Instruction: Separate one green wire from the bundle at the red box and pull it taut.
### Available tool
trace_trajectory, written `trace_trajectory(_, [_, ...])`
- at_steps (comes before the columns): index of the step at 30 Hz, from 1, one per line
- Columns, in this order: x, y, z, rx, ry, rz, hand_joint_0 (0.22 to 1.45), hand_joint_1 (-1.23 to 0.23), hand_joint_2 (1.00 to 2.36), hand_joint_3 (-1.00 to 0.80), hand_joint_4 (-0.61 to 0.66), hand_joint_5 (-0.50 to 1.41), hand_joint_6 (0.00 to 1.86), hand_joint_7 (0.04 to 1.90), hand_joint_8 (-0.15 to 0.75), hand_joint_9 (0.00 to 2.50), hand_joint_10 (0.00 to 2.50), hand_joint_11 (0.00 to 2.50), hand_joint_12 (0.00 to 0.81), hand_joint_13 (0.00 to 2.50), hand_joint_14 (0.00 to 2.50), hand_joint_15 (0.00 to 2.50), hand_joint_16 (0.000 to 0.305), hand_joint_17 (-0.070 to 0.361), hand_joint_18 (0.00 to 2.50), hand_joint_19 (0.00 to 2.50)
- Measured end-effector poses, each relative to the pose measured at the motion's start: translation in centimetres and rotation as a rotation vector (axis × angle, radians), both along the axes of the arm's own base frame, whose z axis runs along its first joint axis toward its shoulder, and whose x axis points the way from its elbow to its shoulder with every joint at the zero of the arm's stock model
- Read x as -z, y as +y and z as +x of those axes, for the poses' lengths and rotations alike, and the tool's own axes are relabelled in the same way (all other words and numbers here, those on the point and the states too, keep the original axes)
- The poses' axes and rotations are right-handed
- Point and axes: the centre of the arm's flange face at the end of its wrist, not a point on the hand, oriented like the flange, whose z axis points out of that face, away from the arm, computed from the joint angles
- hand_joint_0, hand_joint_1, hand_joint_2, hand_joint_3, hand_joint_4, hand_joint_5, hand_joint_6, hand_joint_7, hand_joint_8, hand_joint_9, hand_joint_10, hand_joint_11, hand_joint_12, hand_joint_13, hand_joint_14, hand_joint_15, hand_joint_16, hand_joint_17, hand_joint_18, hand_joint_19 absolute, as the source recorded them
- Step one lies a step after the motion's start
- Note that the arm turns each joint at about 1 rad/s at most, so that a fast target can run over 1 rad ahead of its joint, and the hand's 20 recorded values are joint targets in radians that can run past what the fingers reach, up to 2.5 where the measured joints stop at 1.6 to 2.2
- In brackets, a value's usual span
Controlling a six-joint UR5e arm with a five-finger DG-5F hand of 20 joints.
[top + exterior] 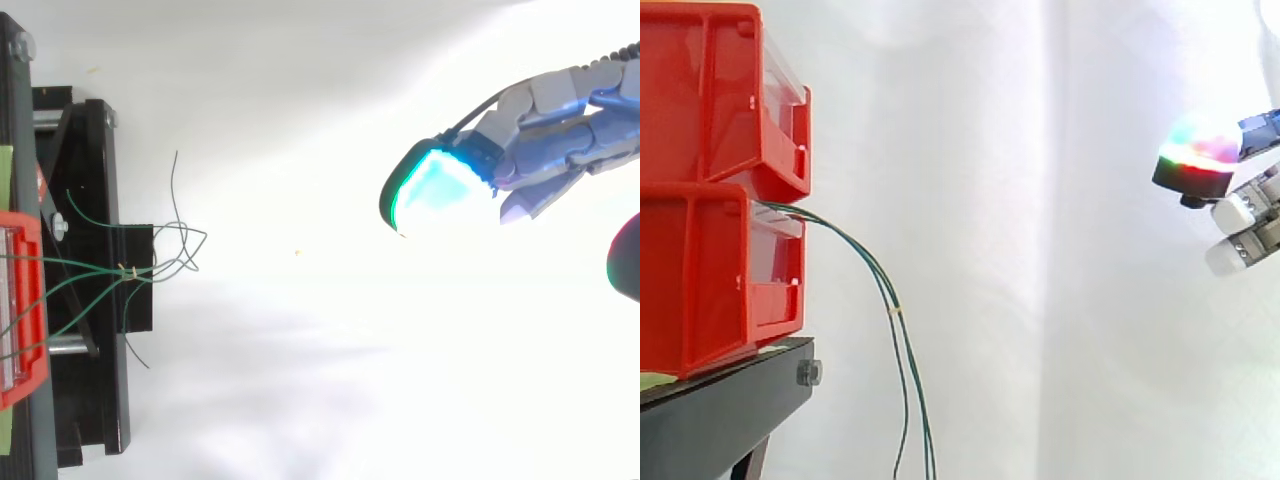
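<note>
Thin green wires (865,262) come out of the lower red box (720,275) and droop down past the stand, tied together by a small pale band (895,312). From above, the wires (165,250) spread in loops beside the red box (20,310). My hand (560,135) hangs at the right, far from the wires, with its fingers stretched toward them and nothing between them. One glowing pad (435,190) leads; in the side view the hand (1240,205) sits at the right edge, about level with the top of the lower box.
A second red box (715,95) is stacked on the lower one, both on the black stand (730,405). The white curtain (1040,300) fills the space between the wires and my hand.
</note>
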Motion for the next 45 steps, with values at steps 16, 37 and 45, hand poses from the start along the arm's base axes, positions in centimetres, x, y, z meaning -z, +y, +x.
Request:
trace_trajectory(16, [0.02,0.0,-0.01,0.0,0.0,0.0,0.53,-0.53,1.0,-0.45,0.22,-0.22,0.5,0.69,0.285,0.59,0.0,0.09,0.354,0.26,0.0,0.07,0.051,0.114,0.44,0.44])
trace_trajectory(37, [0.01,-0.04,-0.01,0.001,0.0,0.0,0.55,-0.54,1.0,-0.45,0.24,-0.22,0.5,0.68,0.299,0.66,0.0,0.12,0.281,0.4,0.0,0.05,0.034,0.078,0.57,0.11])
trace_trajectory(45, [0.0,0.0,0.0,0.0,0.0,0.001,0.55,-0.55,1.0,-0.46,0.25,-0.22,0.5,0.68,0.302,0.62,0.0,0.08,0.252,0.43,0.0,0.03,0.029,0.065,0.59,0.0])
